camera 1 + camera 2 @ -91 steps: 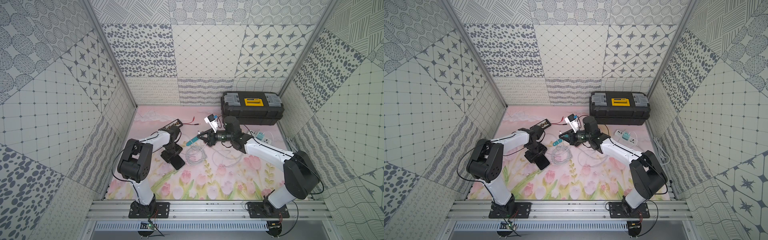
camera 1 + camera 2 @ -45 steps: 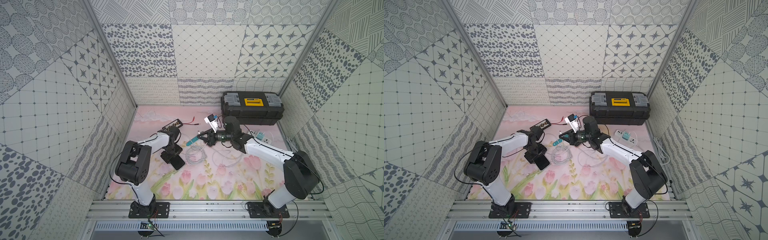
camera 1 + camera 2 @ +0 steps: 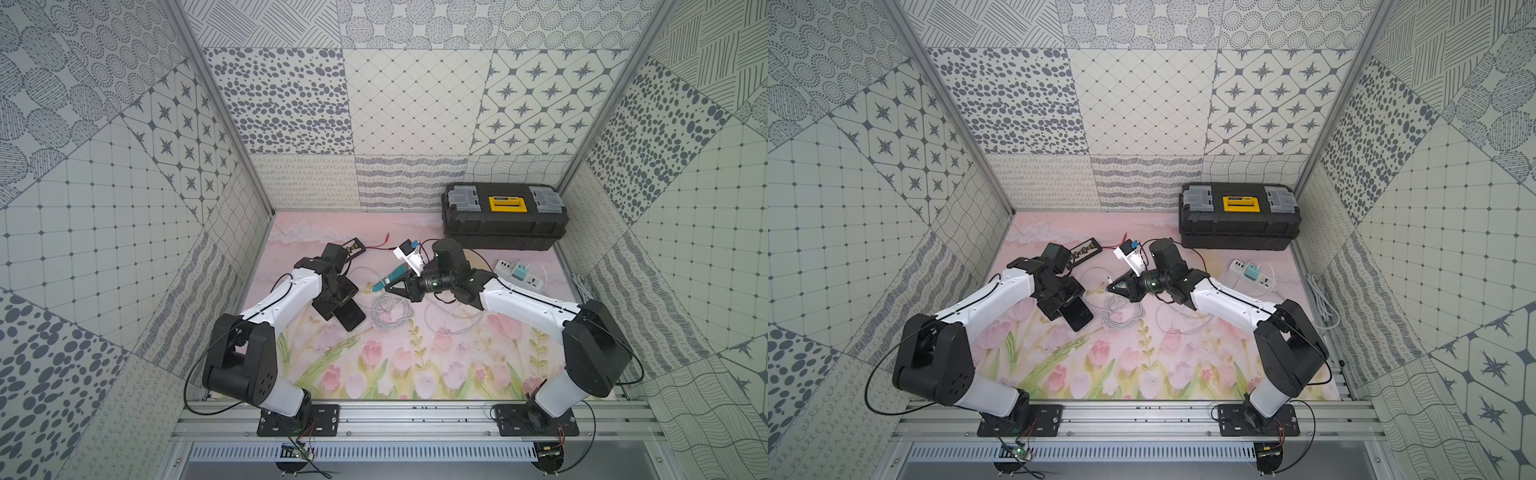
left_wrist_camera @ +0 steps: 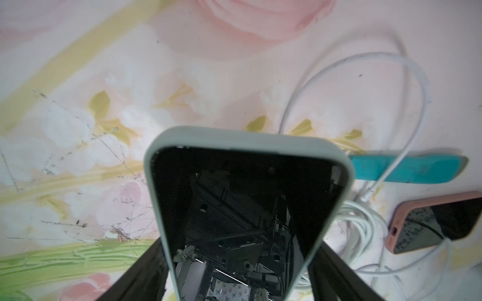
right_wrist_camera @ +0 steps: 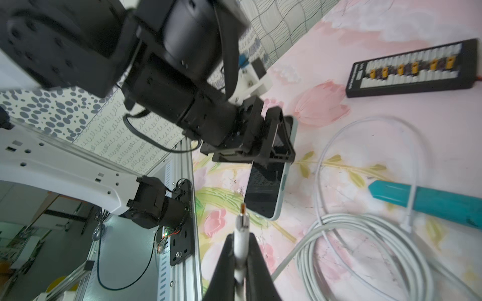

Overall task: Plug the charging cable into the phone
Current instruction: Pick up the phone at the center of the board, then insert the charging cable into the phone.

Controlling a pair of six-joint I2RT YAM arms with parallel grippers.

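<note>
Right wrist view: right end effector [image 5: 240, 241] is clamped on the white connector of the charging cable [image 5: 241, 229], with the metal plug [image 5: 243, 208] projecting ahead of the fingertips. Well away from that plug, and lower, is the free short end of the phone [image 5: 268, 190], which is in a pale green case with its screen uppermost. Left end effector [image 5: 257, 140] grips the phone across its width at the far end. The phone's long axis runs from the left end effector toward the front right. It is at a large angle to the plug, not in line with it. No port can be made out on the free edge. Judgement: insertion is not yet made, and the plug needs centring on that edge before it advances. In a top view the phone [image 3: 352, 321] is held low over the counter [image 3: 374, 374], left of centre, with a coil [image 3: 390, 311] of slack cable just beside it.
</note>
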